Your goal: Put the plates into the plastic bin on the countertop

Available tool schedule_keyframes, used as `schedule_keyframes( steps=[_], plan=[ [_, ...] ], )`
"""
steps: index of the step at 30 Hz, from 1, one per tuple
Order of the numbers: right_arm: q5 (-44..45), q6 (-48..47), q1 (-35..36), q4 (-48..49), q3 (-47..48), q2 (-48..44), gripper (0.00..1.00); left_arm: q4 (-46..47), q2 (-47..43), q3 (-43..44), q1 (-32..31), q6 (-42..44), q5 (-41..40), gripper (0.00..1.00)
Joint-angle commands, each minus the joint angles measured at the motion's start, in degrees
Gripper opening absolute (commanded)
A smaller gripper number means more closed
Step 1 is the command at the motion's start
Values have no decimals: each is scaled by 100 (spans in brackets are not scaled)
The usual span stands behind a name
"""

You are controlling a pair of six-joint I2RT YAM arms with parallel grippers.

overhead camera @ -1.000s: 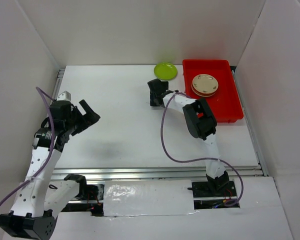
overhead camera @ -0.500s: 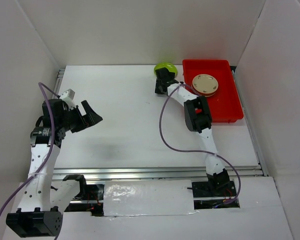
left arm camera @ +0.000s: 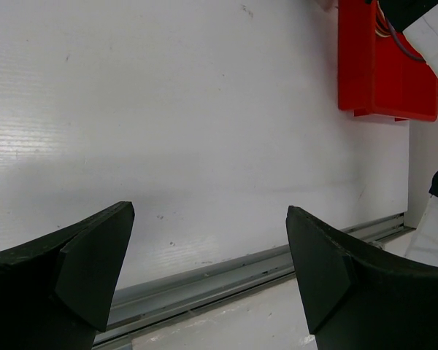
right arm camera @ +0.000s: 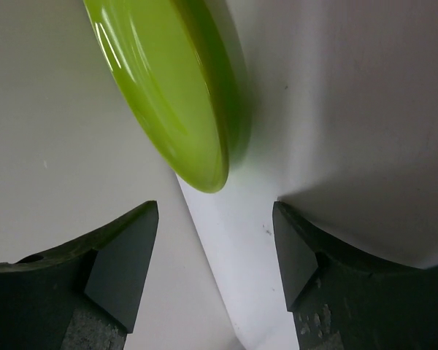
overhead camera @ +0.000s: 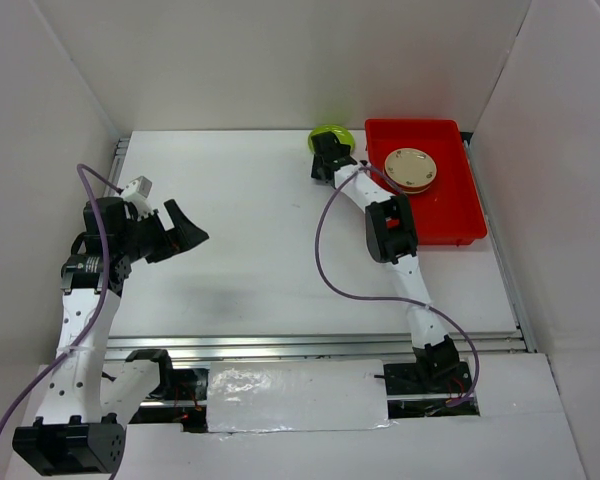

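The lime green plate (overhead camera: pixel 327 133) lies on the white countertop (overhead camera: pixel 260 230) at the back, just left of the red plastic bin (overhead camera: pixel 450 215). A cream plate (overhead camera: pixel 411 168) tops a stack inside the bin. My right gripper (overhead camera: pixel 328 153) hangs over the green plate's near edge; in the right wrist view the plate (right arm camera: pixel 171 95) sits just ahead of the open, empty fingertips (right arm camera: pixel 124 251). My left gripper (overhead camera: pixel 185 232) is open and empty over the left side of the countertop. In the left wrist view the bin (left arm camera: pixel 379 69) shows at the top right.
White walls close in the countertop at the back and both sides. A metal rail (overhead camera: pixel 320 345) runs along its near edge, also seen in the left wrist view (left arm camera: pixel 226 281). A purple cable loops beside the right arm.
My right gripper has moved back and right from beside the green plate to over its near edge. My left gripper has shifted slightly right.
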Motion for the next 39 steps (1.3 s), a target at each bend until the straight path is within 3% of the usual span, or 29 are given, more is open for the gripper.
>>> schedule_keyframes(
  steps=[1,4,9,22,27,34,36,39],
  plan=[
    [343,3,-73,-343,245,227,71,217,-23,36,34,98,207,99],
    [448,-58,-108,-274,272,245,70,226,-49,10,52,98,180,99],
    [502,-366,-161,60,228,289,58,314,-75,-61,43,72,286,99],
    [344,-744,-346,650,210,412,47,358,-84,-61,51,80,365,99],
    [300,-806,-381,702,263,465,33,323,-102,-43,60,80,356,99],
    [106,-902,-425,1036,-44,359,22,314,-146,-87,69,98,321,99],
    [-7,-955,-460,1150,-36,377,11,306,-146,-78,78,107,321,99],
    [-131,-999,-486,1370,-79,412,2,305,-155,-105,87,107,286,99]
  ],
)
